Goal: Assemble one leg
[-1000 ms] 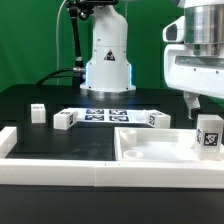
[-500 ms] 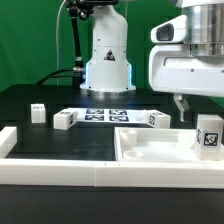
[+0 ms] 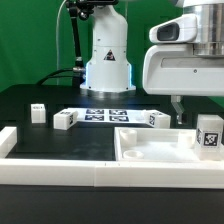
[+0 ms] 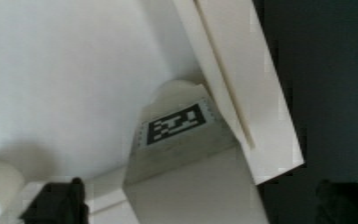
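A leg (image 3: pixel 208 135), a small white post with a black-and-white tag, stands upright at the right corner of the large white panel (image 3: pixel 150 152). My gripper (image 3: pixel 196 106) hangs just above it, open and empty. One finger (image 3: pixel 178 108) shows to the exterior view's left of the leg. In the wrist view the leg (image 4: pixel 179 125) lies between my two dark fingertips (image 4: pixel 60 203), which stand wide apart and do not touch it. My gripper (image 4: pixel 202 205) holds nothing.
Three more white legs lie on the black table: one (image 3: pixel 38 113) at the exterior view's left, one (image 3: pixel 65 120) beside the marker board (image 3: pixel 100 115), one (image 3: pixel 155 119) at its other end. A white rail (image 3: pixel 60 172) runs along the front. The panel's raised rim (image 4: pixel 247 90) passes beside the leg.
My gripper has turned in place above the standing leg. The leg and other parts have not moved.
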Robot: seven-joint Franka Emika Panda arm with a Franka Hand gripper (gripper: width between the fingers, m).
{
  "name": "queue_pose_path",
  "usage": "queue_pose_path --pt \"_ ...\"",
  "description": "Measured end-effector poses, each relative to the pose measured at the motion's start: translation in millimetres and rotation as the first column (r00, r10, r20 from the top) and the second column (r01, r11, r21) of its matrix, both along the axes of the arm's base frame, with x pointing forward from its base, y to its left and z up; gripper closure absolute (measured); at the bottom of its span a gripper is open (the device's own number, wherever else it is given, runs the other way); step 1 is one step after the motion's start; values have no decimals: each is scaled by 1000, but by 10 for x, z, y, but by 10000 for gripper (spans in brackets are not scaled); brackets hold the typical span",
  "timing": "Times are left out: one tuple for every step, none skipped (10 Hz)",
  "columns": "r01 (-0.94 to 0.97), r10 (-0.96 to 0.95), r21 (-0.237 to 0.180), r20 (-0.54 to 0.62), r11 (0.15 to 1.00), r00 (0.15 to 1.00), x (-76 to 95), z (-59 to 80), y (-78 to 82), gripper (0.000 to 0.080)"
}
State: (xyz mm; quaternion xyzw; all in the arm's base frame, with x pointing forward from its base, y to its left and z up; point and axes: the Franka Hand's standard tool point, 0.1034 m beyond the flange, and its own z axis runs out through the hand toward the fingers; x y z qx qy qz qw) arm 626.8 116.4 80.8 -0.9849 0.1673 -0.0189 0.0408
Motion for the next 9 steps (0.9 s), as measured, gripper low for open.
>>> queue_pose_path --pt "-10 10 -1 12 1000 1000 0 -12 1 151" --pt "-10 10 -1 18 1000 1000 -6 -24 3 175" --pt "-9 9 -1 18 1000 1000 -4 -22 1 175" --pt "-9 9 -1 18 1000 1000 -4 -23 0 350" --pt "-9 9 -1 18 1000 1000 -3 -22 0 510" --pt "-9 9 -1 18 1000 1000 -3 -22 -1 510" --pt "-1 1 -1 18 1000 1000 -3 -23 -1 508" --pt "21 -21 1 16 1000 1000 -4 -23 -1 508" --pt "34 -34 2 15 999 999 -4 -23 -1 508"
